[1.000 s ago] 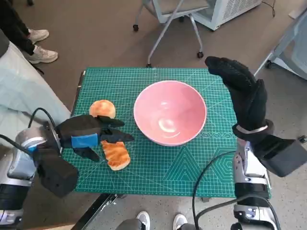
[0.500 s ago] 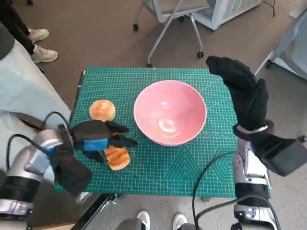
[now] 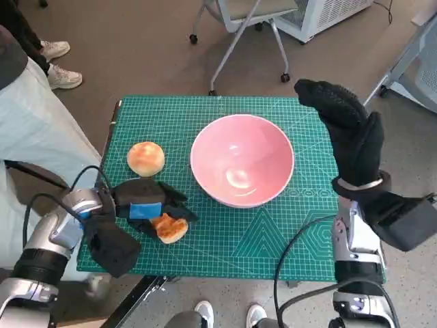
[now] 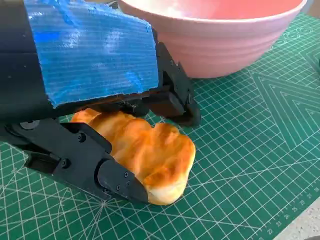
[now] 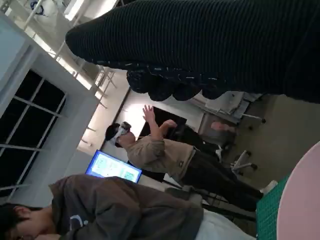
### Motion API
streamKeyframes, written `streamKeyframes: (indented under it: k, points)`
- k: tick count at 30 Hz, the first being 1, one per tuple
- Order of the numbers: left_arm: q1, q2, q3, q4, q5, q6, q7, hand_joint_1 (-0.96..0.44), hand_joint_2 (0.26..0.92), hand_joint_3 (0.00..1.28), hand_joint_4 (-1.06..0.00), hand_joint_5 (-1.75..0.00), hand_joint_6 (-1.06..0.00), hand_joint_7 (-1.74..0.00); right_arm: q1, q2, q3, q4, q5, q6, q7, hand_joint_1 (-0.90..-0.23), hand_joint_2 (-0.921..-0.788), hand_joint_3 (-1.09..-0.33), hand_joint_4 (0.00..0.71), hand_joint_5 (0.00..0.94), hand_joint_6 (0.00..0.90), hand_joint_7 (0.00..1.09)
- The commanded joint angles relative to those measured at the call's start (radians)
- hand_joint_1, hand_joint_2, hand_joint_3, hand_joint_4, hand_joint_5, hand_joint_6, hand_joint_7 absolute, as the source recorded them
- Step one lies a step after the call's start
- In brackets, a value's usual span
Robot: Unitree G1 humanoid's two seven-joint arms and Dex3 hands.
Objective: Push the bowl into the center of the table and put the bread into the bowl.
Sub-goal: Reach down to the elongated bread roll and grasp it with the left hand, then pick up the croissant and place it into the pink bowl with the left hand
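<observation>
The left hand's fingers (image 4: 117, 180) lie on both sides of the flat piece of bread (image 4: 150, 152) — one dark finger runs along its near edge and another sits against its far edge, next to the bowl's foot. They look closed onto the bread from two sides, which is the hold you would want for lifting a soft, flat thing without folding it. The bread rests on the mat, by my reading not yet lifted, though the wrist view cannot settle that.

From the head view, the left hand (image 3: 147, 205) covers most of that bread (image 3: 169, 227), which sits near the table's front edge, just left of the pink bowl (image 3: 242, 169). A second, round bun (image 3: 145, 158) lies apart from the hand, further back on the green cutting mat (image 3: 273, 239), untouched.

The bowl stands upright and empty near the middle of the mat, so the pushing half of the task looks done; the bread is the part in hand. The bowl's wall is close beside the bread — a short lift over the rim should do.

The right hand (image 3: 348, 133) is raised at the table's right side, past the bowl's rim and not touching it. Its gloved fingers hold nothing; they seem loosely extended, though neither view shows them clearly. It appears parked clear of the left arm's path.
</observation>
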Motion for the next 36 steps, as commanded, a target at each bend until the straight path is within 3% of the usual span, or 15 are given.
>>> streamKeyframes:
  k: [1, 5, 10, 26, 36]
  points:
    - [-0.01, 0.008, -0.021, 0.01, -0.008, 0.014, -0.043, 0.0, 0.92, 0.07, -0.7, -0.98, -0.67, -1.0, 0.027, -0.01, -0.004, 0.004, -0.005, 0.011, 0.008, -0.65, -0.921, -0.747, 0.178, 0.001, 0.001, 0.6]
    - [-0.02, 0.018, -0.016, -0.005, -0.022, 0.021, -0.065, 0.0, 0.919, 0.07, -0.68, -1.18, -0.66, -1.07, 0.028, -0.009, -0.004, 0.004, -0.002, 0.012, 0.009, -0.65, -0.921, -0.745, 0.178, 0.002, 0.003, 0.6]
    - [-0.023, 0.028, -0.004, -0.028, -0.043, 0.031, -0.081, 0.0, 0.92, 0.07, -0.66, -1.22, -0.67, -1.09, 0.028, -0.006, -0.004, 0.007, -0.002, 0.009, 0.008, -0.651, -0.921, -0.744, 0.178, 0.002, 0.006, 0.59]
    - [-0.012, 0.069, 0.063, -0.136, -0.145, 0.061, -0.115, 0.0, 0.92, 0.07, -0.66, -1.23, -0.67, -1.09, 0.026, -0.008, -0.006, 0.014, -0.004, 0.004, 0.01, -0.651, -0.921, -0.742, 0.18, 0.002, 0.011, 0.59]
    - [-0.055, 0.115, 0.222, -0.417, -0.372, 0.226, -0.165, 0.0, 0.916, 0.03, -0.71, -1.1, -0.72, -1.11, 0.017, -0.014, -0.023, 0.022, 0.023, 0.022, 0.031, -0.64, -0.921, -0.742, 0.18, 0.002, 0.015, 0.58]
